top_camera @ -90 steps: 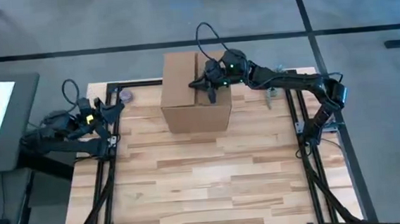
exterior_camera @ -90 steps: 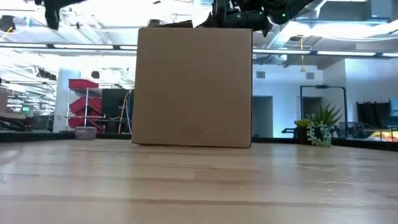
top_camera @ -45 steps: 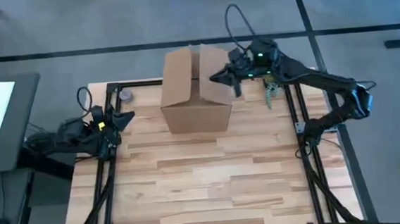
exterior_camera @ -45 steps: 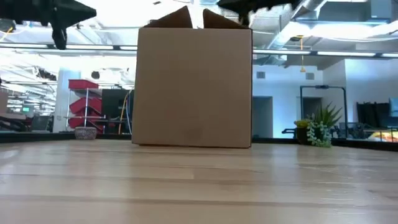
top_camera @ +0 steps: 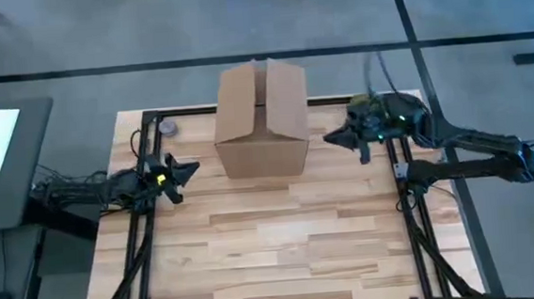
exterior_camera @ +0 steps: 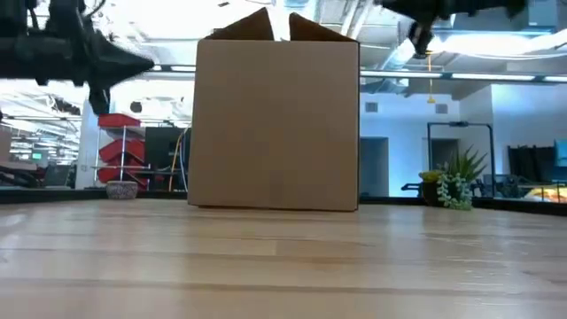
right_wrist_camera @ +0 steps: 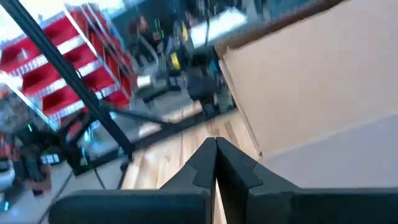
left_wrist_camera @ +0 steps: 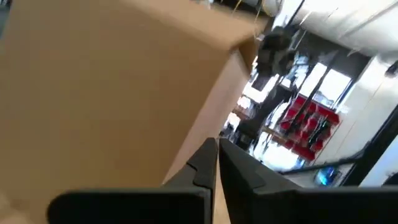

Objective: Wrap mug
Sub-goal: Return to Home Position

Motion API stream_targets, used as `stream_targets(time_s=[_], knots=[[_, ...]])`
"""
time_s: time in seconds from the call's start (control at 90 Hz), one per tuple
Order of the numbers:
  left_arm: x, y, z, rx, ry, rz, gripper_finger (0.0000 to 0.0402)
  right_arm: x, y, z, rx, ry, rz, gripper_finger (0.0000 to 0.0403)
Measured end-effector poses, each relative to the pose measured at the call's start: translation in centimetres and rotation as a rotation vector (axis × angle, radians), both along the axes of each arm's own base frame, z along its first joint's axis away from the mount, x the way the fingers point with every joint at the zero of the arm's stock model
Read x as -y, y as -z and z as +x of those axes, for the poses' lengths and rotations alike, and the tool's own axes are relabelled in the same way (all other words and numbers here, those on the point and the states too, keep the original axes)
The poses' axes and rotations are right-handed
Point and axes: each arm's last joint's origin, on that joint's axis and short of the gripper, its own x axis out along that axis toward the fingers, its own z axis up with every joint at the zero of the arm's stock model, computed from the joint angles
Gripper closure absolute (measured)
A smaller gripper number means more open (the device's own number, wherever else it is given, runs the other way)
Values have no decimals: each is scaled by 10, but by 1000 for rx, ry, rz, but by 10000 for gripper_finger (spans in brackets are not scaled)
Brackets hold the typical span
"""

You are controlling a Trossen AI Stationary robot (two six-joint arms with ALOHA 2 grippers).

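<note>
Both closed, left gripper (top_camera: 191, 167) and right gripper (top_camera: 329, 139) clear either side of cardboard box (top_camera: 260, 148)

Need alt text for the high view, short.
A cardboard box stands at the back middle of a wooden table, its top flaps slightly raised. The left gripper, shut, points at it from the left; the right gripper, shut, from the right; neither touches it.

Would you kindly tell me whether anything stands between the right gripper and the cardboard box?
Nothing visible does. The right gripper, fingers shut, hangs off the cardboard box on its right side, apart from it, and the high view shows only bare table in the gap.
</note>
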Motion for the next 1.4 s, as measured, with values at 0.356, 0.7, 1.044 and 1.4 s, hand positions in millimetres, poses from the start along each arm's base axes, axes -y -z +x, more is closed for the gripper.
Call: stream_targets(time_s=[0.356,0.7,1.044,1.4], knots=[[-1,6,2,-105,-59,103,402,-13,62,-35,69,70,64,403],[-1,7,2,-107,-61,101,402,-13,115,-47,263,184,11,403],[-1,7,2,-110,-61,101,402,-10,138,-47,131,275,44,403],[-1,8,2,-111,-61,101,402,-10,130,-48,201,280,-108,403]])
